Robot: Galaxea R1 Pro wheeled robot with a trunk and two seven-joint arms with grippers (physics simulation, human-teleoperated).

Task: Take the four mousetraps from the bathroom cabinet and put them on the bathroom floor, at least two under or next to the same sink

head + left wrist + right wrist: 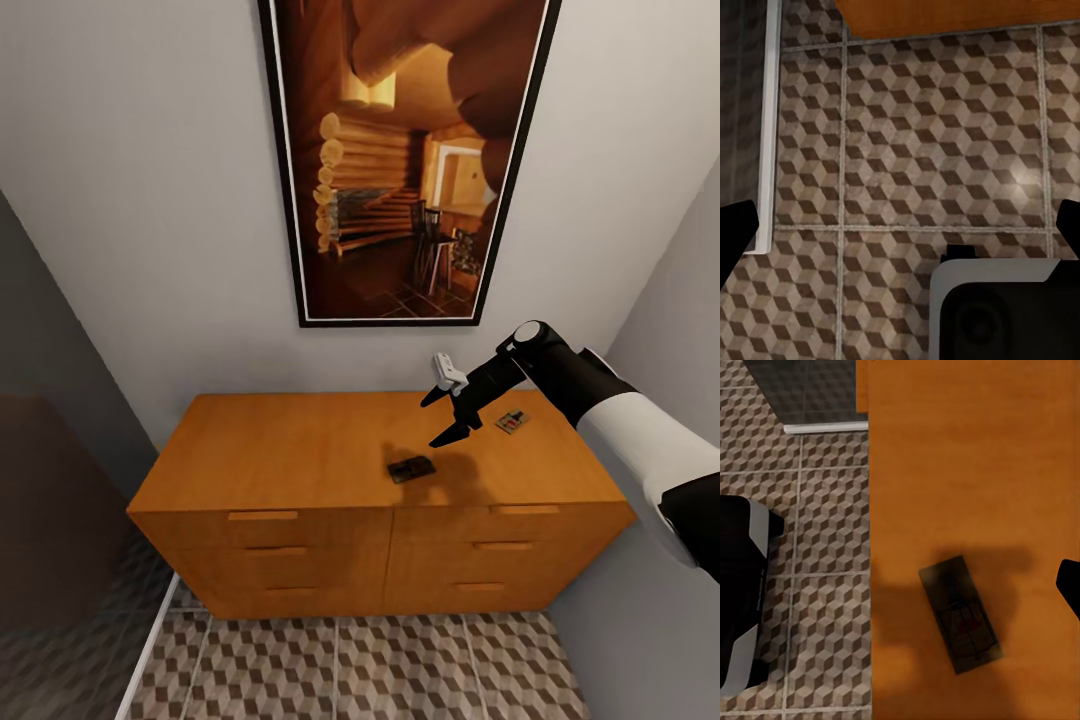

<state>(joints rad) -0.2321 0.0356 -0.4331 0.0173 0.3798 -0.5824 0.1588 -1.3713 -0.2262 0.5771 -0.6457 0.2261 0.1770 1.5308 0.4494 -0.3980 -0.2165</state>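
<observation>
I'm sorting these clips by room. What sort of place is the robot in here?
Probably a small bathroom corner, though no fixture shows: cube-patterned floor tiles, a low wooden cabinet against a plain wall, and a framed picture above it. Two mousetraps lie on the cabinet top, under the open right gripper.

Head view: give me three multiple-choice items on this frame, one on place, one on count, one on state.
1. Where do the mousetraps lie?
A. on the floor
B. on top of the cabinet
C. in an open drawer

2. How many mousetraps show on the cabinet top?
A. two
B. three
C. four

3. How is the right tool?
A. shut on a mousetrap
B. open, holding nothing
C. resting on the floor

Key: 1 B, the near mousetrap and the far mousetrap both rest on the cabinet top. 2 A, just those two are seen there. 3 B, the right tool hangs above the top with fingers spread and empty.
</observation>
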